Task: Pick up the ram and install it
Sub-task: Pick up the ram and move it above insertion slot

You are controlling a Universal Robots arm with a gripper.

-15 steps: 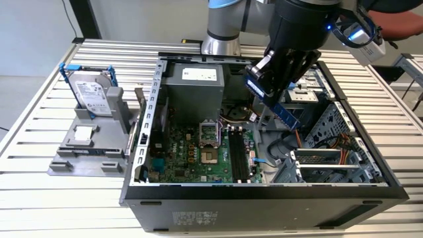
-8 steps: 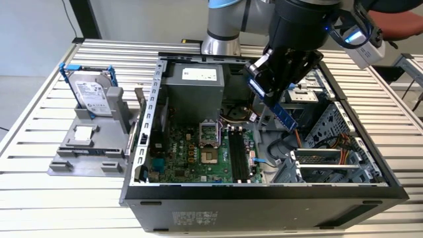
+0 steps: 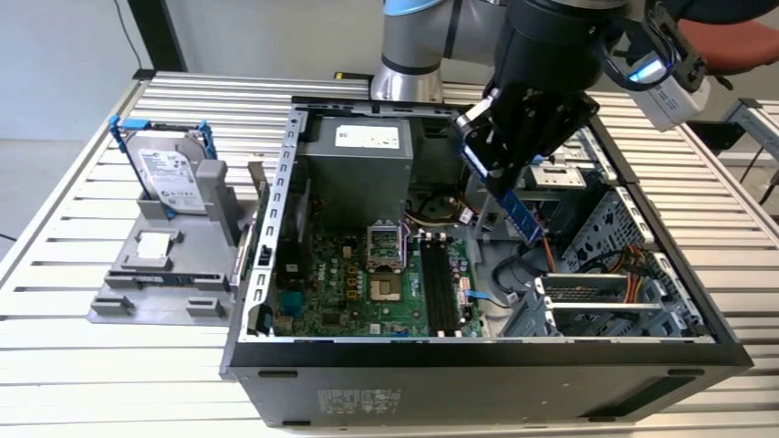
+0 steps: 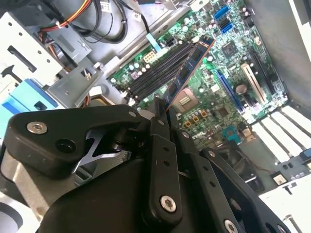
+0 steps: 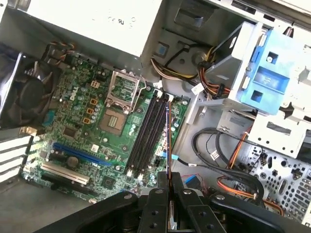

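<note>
I see the slatted metal bench (image 3: 73, 365) carrying the open computer case (image 3: 487, 370), which lies on its side and covers the bench's middle and the exterior view's right part. The arm (image 3: 548, 55) reaches down over the case's far half. Inside, the green motherboard (image 3: 365, 283) lies flat on the case floor, below the grey power supply (image 3: 359, 155). Near the bench's edge at the exterior view's left, a grey stand (image 3: 159, 292) holds a silver hard drive (image 3: 164, 173) upright in a blue bracket.

My gripper (image 4: 163, 109) hangs above the case interior, its fingers (image 5: 156, 194) pinched narrow around the middle of the ram (image 4: 189, 68). The stick hangs tilted in the air, with one end pointing down toward the board. The long black memory slots (image 5: 148, 131) lie beneath it. In the first wrist view I see the ram edge-on, at an angle to the slots near the board's edge, and in the exterior view it is clear of them, not seated.
</note>
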